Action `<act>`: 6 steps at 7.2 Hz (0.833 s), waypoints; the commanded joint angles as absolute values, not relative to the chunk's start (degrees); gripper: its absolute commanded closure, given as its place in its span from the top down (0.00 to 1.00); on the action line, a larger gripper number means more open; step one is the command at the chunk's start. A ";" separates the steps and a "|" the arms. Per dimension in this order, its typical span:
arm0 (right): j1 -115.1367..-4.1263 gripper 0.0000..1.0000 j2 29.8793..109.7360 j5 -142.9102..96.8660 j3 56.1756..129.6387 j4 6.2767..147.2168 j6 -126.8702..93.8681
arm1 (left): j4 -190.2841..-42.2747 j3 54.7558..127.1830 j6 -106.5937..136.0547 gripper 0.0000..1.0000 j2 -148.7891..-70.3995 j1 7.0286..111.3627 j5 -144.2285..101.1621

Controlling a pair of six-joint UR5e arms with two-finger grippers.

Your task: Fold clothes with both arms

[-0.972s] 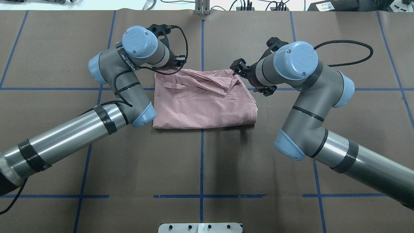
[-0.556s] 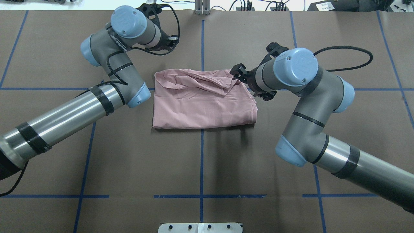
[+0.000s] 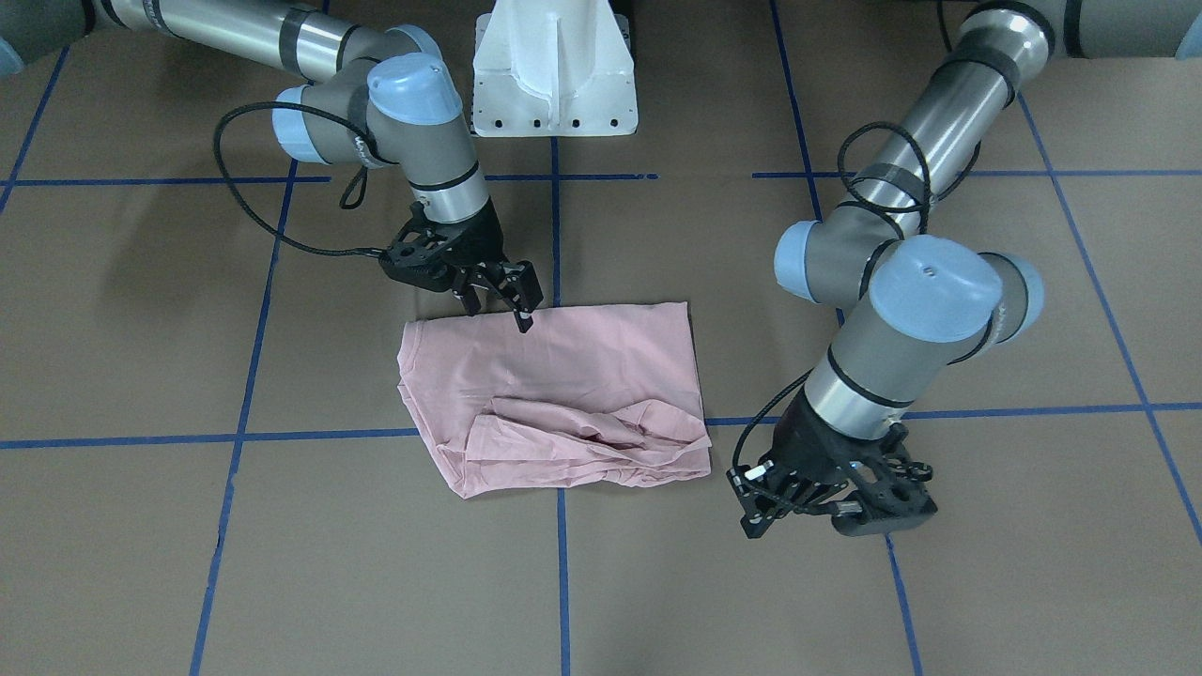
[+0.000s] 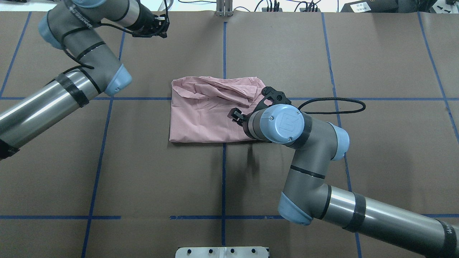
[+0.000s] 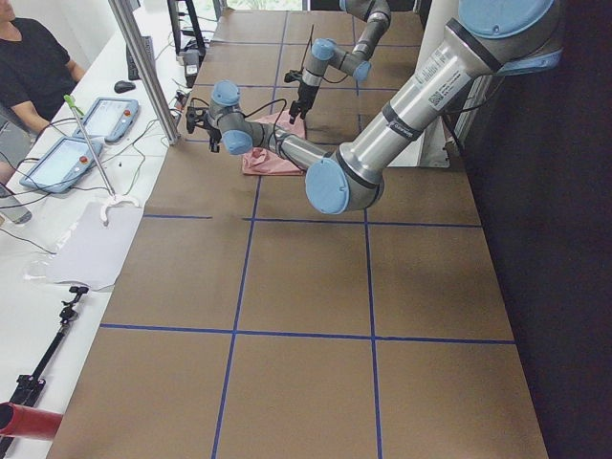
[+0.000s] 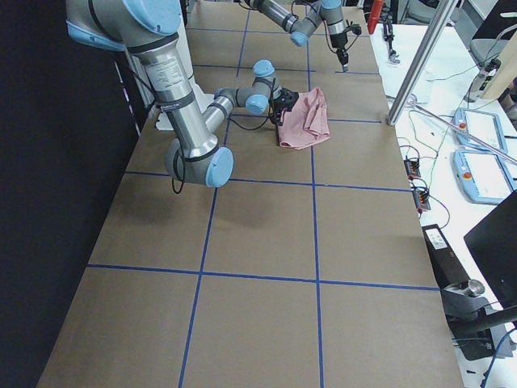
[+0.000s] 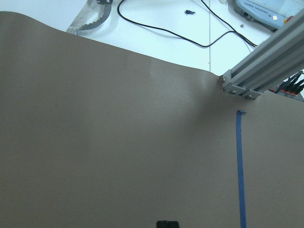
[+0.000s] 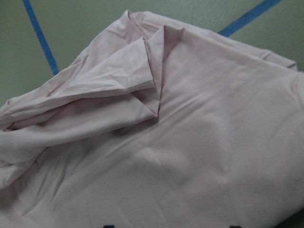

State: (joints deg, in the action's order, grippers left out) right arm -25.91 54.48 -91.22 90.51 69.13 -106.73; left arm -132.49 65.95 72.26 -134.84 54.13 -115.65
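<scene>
Desk: Where the brown paper tabletop (image 4: 322, 53) starts on the left, what hangs there?

Photographer: The left gripper (image 4: 159, 28), well beyond the T-shirt's (image 4: 215, 114) far-left corner, its black fingertips pressed together on nothing.

Desk: And the shirt itself?

Photographer: Pale pink soft cloth, plain side up, folded to a rough rectangle and lying flat on the paper, across a blue tape line (image 4: 223, 46). Its robot-side half is smooth, and a rumpled ridge of pleats runs along the far edge.

Desk: To the right?

Photographer: The right gripper (image 3: 498, 302) stands over the shirt's robot-side right corner, fingers spread, clasping no cloth. Whether a tip touches, I cannot tell.
</scene>
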 commanded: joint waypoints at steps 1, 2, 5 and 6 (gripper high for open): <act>-26.36 0.00 48.98 -90.88 83.70 69.00 -108.73 | -132.19 70.82 72.33 0.00 -131.40 54.93 -117.33; -27.41 0.00 47.04 -90.88 80.80 68.82 -108.37 | -132.19 71.27 72.25 0.00 -130.79 54.93 -117.33; -29.00 0.00 42.54 -90.97 73.66 68.38 -106.44 | -131.93 72.77 72.42 0.00 -130.78 54.93 -117.33; -29.61 0.00 42.37 -91.05 73.13 68.38 -106.00 | -130.79 73.03 72.42 0.00 -130.78 54.84 -117.25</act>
